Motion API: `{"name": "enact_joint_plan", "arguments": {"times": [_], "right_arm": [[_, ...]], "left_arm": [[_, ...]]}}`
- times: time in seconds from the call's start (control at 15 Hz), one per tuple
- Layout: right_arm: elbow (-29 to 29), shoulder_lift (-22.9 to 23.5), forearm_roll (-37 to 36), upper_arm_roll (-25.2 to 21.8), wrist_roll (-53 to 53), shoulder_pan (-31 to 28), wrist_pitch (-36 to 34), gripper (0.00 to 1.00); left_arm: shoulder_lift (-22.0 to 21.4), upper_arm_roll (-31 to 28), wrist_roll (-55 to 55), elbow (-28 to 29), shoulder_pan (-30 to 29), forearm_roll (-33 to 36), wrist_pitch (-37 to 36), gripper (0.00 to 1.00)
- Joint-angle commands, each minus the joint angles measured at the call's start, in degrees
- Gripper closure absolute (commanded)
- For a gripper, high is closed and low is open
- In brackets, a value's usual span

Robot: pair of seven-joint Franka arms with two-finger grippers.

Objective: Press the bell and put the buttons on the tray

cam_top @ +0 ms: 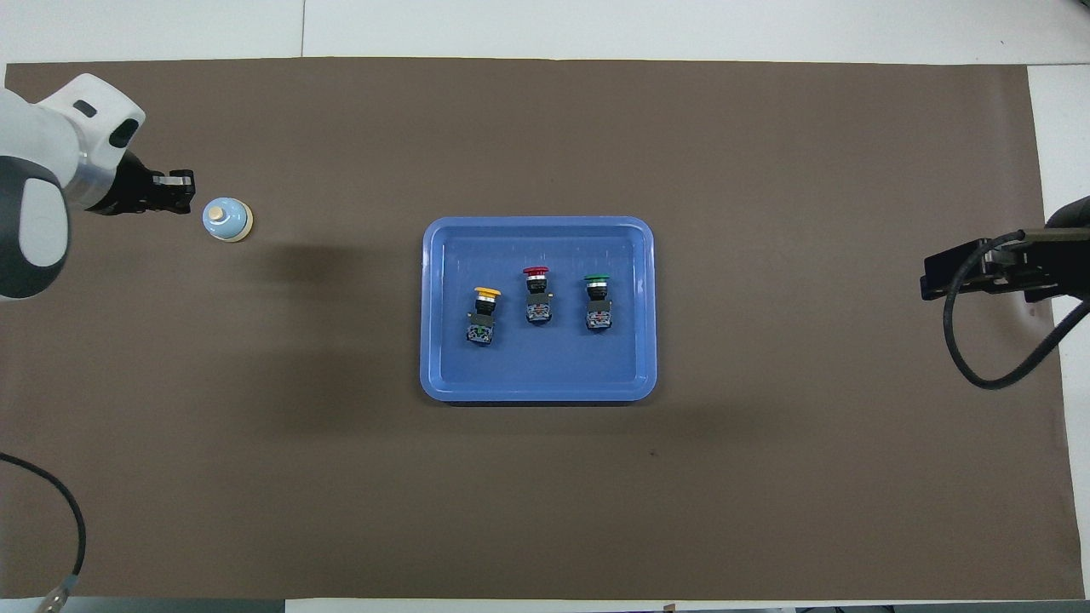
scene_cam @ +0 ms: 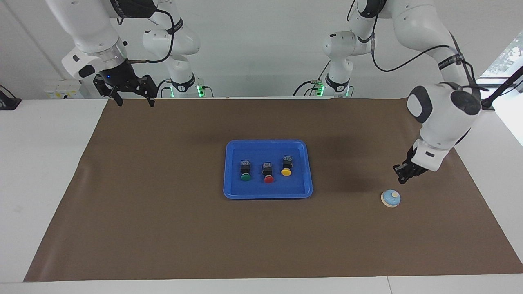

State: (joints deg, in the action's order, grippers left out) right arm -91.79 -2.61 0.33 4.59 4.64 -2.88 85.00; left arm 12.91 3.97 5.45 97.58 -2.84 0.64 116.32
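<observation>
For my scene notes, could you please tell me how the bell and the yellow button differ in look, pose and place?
The bell is a light-blue dome with a cream knob; the yellow button has a black body and a yellow cap.

The bell stands upright, knob up; the yellow button lies on its side.

The bell sits on the brown mat toward the left arm's end; the yellow button lies in the tray.

Neither is held.
</observation>
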Motion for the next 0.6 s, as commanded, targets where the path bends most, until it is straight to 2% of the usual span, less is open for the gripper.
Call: {"name": "enact_joint_plan", "arguments": {"times": [0.0, 0.07, 0.13, 0.27, 0.4, 0.53], "right_arm": [[-1.2, -1.0, 1.1, 0.6, -1.5, -1.2, 0.4, 0.00], [-1.2, -1.0, 1.1, 0.6, -1.5, -1.2, 0.4, 0.00], [-1.2, -1.0, 1.1, 0.6, -1.5, -1.2, 0.4, 0.00], [-1.2, -1.0, 1.1, 0.6, -1.5, -1.2, 0.4, 0.00], [-1.2, -1.0, 1.1, 0.6, -1.5, -1.2, 0.4, 0.00], [-1.2, -1.0, 1.1, 0.6, -1.5, -1.2, 0.4, 0.00]], "left_arm": [[-9.7, 0.1, 0.9, 2.4, 0.3, 0.6, -7.3, 0.58], [-11.7, 0.2, 0.9, 2.4, 0.4, 0.6, -9.9, 0.26], [-13.2, 0.3, 0.9, 2.4, 0.7, 0.6, -11.7, 0.00], [-15.1, 0.3, 1.1, 2.1, 1.4, 0.4, -16.7, 0.00], [-15.3, 0.3, 1.0, 0.6, 1.8, 0.4, -21.8, 0.00], [-15.4, 0.5, 1.0, 0.7, 2.6, 0.2, -22.3, 0.00]]}}
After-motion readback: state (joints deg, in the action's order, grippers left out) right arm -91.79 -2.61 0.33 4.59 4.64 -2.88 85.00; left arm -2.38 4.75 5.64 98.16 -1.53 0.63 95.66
